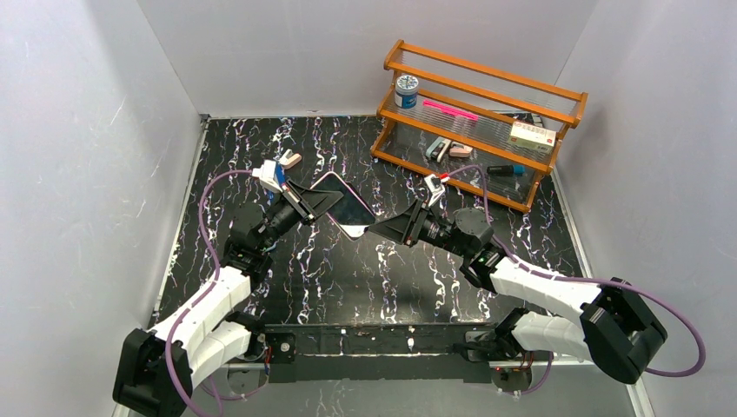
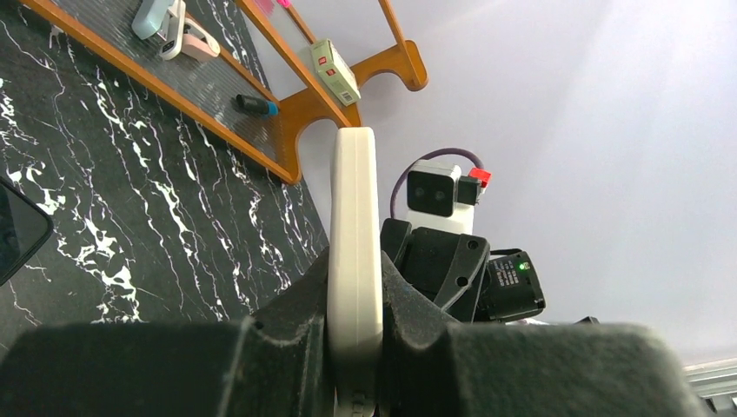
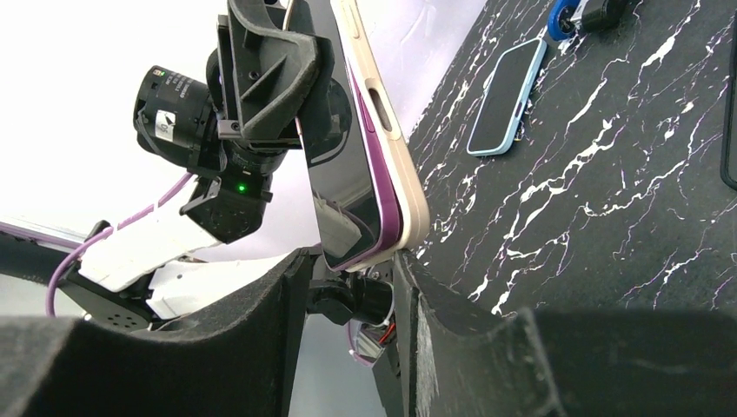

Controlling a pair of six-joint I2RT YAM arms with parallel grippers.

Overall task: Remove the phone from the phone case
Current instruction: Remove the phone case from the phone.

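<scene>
The left gripper (image 1: pixel 294 201) is pressed together on the left side of the phone case (image 1: pixel 351 228), which is held tilted above the desk (image 1: pixel 348 287) with the phone (image 1: pixel 341 201) in it. At its near end is the right gripper (image 1: pixel 380 228). Beyond and to the right of both stands a wooden rack (image 1: pixel 487 71) with a jar (image 1: pixel 406 89), a pink pen (image 1: pixel 450 109) and a small box (image 1: pixel 532 135).

From the left wrist, the 2 fingers (image 2: pixel 287 304) pinch the case's pale edge. Straight ahead is the right arm's wrist camera (image 2: pixel 433 189).

From the right wrist, the jaws stand on either side of the phone's end. The case-side finger (image 3: pixel 417 295) touches the case. Whether the other presses the screen, I cannot tell. Ahead on the desk lies a second phone in a blue case (image 3: pixel 504 95).
</scene>
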